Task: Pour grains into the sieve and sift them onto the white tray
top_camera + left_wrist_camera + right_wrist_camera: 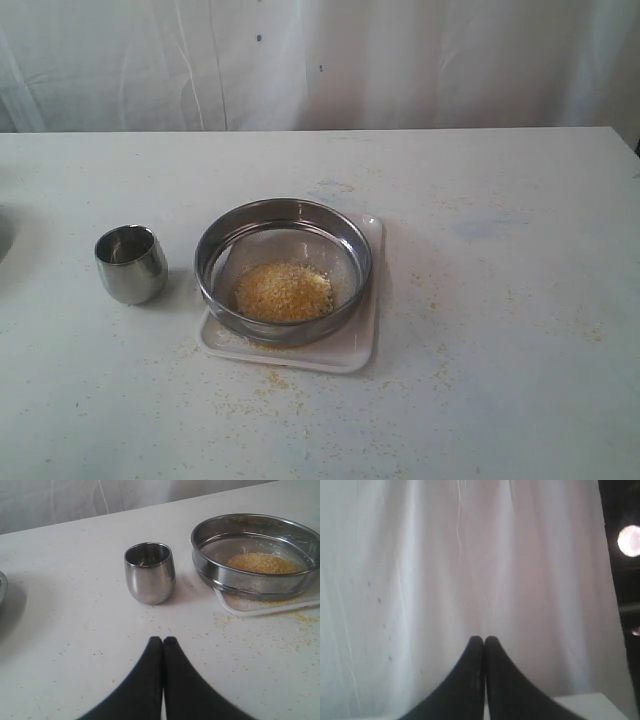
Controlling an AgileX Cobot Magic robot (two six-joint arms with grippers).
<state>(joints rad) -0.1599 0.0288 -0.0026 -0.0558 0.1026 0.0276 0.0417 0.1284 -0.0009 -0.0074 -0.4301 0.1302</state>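
Note:
The round steel sieve (283, 268) rests on the white tray (366, 330) near the table's middle. A heap of golden grains (283, 292) lies on its mesh, toward the front. The same sieve (255, 555), grains (261, 563) and tray (280, 604) appear in the left wrist view. A small steel cup (131, 263) stands upright to the sieve's left, its inside looking empty (149, 572). My left gripper (163, 640) is shut with nothing in it, hovering short of the cup. My right gripper (484, 639) is shut too, facing the white curtain. Neither gripper shows in the exterior view.
Loose grains (270, 385) are scattered on the table in front of the tray and to its right. A white curtain (320, 60) hangs behind the table's far edge. A grey curved object (2, 587) sits at the edge of the left wrist view.

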